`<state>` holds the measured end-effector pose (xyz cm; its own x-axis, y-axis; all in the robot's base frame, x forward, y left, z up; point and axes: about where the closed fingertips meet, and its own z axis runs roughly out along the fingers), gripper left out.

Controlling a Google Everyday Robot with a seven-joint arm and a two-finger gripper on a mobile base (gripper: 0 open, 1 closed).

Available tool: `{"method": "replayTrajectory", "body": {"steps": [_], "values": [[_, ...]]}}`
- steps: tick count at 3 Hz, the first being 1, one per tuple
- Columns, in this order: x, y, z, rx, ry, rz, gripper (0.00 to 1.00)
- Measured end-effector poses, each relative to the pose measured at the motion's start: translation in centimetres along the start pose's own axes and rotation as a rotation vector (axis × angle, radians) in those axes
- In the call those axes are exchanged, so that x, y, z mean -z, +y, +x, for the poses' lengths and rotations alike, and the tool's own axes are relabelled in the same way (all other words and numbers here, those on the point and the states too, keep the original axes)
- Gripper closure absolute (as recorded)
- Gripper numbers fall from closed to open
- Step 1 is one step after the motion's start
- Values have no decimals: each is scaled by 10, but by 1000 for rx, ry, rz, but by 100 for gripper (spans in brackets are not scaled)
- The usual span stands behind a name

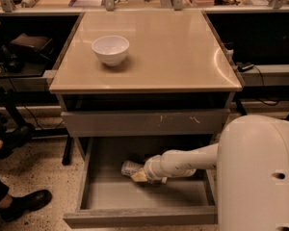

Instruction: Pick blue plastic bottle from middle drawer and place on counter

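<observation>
The blue plastic bottle point(130, 168) lies on its side on the grey floor of the open middle drawer point(149, 195), left of centre. My gripper point(140, 175) reaches in from the right on a white arm point(183, 163). It sits over the bottle's middle and partly covers it. The beige counter point(173, 52) tops the cabinet above.
A white bowl point(110, 49) stands on the counter's left rear part. The shut upper drawer front point(144, 122) with small scratch marks is just above the open drawer. A person's black shoes point(24, 203) are on the floor at the left. Cluttered benches flank the cabinet.
</observation>
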<state>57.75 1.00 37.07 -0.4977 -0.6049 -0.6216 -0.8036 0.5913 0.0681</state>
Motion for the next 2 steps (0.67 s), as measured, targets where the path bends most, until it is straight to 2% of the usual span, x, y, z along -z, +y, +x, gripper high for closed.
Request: {"method": "replayTrajectory", "body": {"steps": [2], "values": [[0,0,0,0,0,0,89]]}}
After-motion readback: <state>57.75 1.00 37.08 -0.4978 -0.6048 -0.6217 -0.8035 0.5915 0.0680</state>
